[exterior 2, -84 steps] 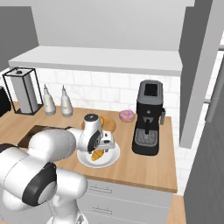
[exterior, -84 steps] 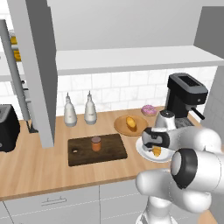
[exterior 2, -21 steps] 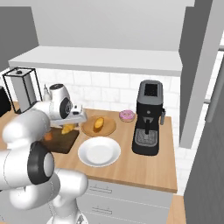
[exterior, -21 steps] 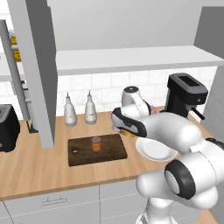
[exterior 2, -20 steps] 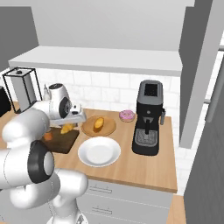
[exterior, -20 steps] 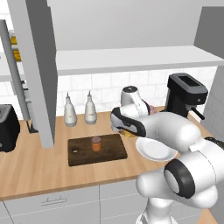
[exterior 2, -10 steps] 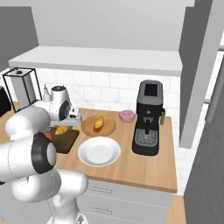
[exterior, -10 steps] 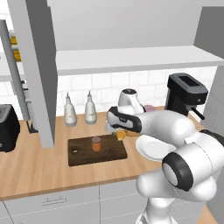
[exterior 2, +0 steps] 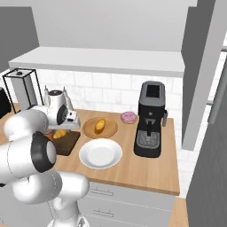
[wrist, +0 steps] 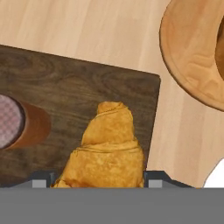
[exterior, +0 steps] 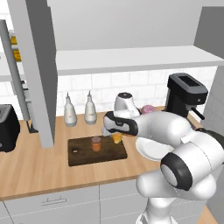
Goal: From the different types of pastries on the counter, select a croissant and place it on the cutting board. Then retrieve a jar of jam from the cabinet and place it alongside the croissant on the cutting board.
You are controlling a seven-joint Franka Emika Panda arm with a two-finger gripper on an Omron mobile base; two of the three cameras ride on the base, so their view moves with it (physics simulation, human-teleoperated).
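The croissant (wrist: 107, 148) is seen clamped between the two finger tips of the tool (wrist: 99, 179), and it is carried over the right end of the board (wrist: 65, 87). In the hand view the pastry's long axis is seen running straight out from the tool, its tapered tip pointing away, with dark wood under most of its length and the board's right edge just beside it. From the left base view the tool (exterior: 114, 136) is made out at the right end of the board (exterior: 83, 153), the yellow of the croissant (exterior: 117, 138) showing at the finger tips.

The jar (exterior: 96, 143) is already found standing upright on the board, to the left of the croissant and apart from it; in the hand view its lid (wrist: 9, 120) is seen from above at the left edge. So the gap that matters is read as this: board straight below, jar to the left, bare bench (wrist: 183, 131) to the right past the board's edge. Whether the croissant is touching the wood or held just above it cannot quite be told from these angles.

A straight lowering and release is judged to be what is called for, with no drift to the right, since the margin on that side looks thin. The wooden plate (wrist: 192, 57) with the bun (exterior 2: 100, 124) is seen lying further right, well clear.
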